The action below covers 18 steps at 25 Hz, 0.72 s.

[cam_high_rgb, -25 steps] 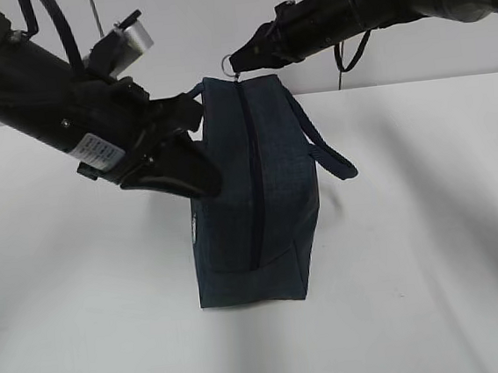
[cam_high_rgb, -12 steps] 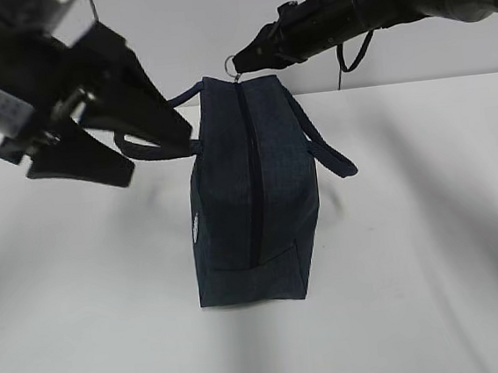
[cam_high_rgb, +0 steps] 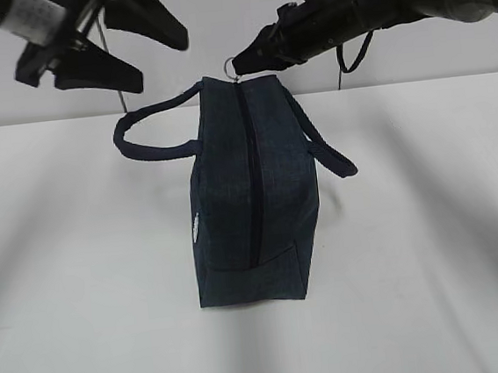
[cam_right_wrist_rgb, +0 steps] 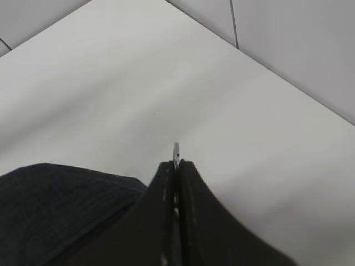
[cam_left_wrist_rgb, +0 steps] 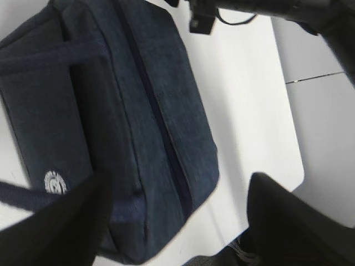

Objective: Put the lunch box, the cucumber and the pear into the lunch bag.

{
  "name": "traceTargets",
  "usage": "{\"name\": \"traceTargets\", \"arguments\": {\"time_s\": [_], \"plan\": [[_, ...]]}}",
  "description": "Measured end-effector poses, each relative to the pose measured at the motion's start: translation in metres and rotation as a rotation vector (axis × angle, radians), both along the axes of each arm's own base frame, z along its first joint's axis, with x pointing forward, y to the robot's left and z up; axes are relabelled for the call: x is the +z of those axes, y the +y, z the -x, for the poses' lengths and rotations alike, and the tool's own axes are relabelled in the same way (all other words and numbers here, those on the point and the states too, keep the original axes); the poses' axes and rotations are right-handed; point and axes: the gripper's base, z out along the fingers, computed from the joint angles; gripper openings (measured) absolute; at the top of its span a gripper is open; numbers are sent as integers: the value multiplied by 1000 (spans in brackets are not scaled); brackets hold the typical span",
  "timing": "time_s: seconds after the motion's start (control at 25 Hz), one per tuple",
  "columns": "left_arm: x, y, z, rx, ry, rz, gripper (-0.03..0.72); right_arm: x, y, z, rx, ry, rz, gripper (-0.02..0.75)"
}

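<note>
The dark navy lunch bag [cam_high_rgb: 251, 204] stands on the white table with its zipper shut along the top. It fills the left wrist view [cam_left_wrist_rgb: 111, 111], white logo [cam_left_wrist_rgb: 55, 182] on its side. My right gripper [cam_high_rgb: 239, 62] is shut on the metal ring pull [cam_high_rgb: 230, 64] at the bag's far end. The ring [cam_right_wrist_rgb: 176, 149] pokes out between the closed fingers in the right wrist view. My left gripper [cam_high_rgb: 162, 64] is open and empty, high above the table to the bag's upper left. The lunch box, cucumber and pear are out of view.
One loop handle [cam_high_rgb: 142, 131] lies out to the bag's left and the other [cam_high_rgb: 325, 148] hangs to its right. The white table [cam_high_rgb: 431, 248] meets a grey wall behind. The table's edge [cam_left_wrist_rgb: 299, 166] shows in the left wrist view.
My left gripper has risen up and to the left, away from the bag's side. The left handle now lies free. The right gripper and bag have stayed put.
</note>
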Motion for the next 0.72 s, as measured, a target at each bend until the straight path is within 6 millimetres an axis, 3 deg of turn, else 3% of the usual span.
{"name": "traceTargets", "arguments": {"time_s": [0.2, 0.36, 0.52, 0.72], "plan": [[-28, -18, -60, 6, 21, -17, 501, 0, 1, 1, 13, 7, -1, -16], [-44, -28, -96, 23, 12, -30, 501, 0, 1, 1, 14, 8, -1, -16], [-58, -30, -118, 57, 12, -76, 501, 0, 1, 1, 15, 8, -1, -16], [-73, -31, -127, 77, 28, -102, 489, 0, 1, 1, 15, 8, -1, -16]]}}
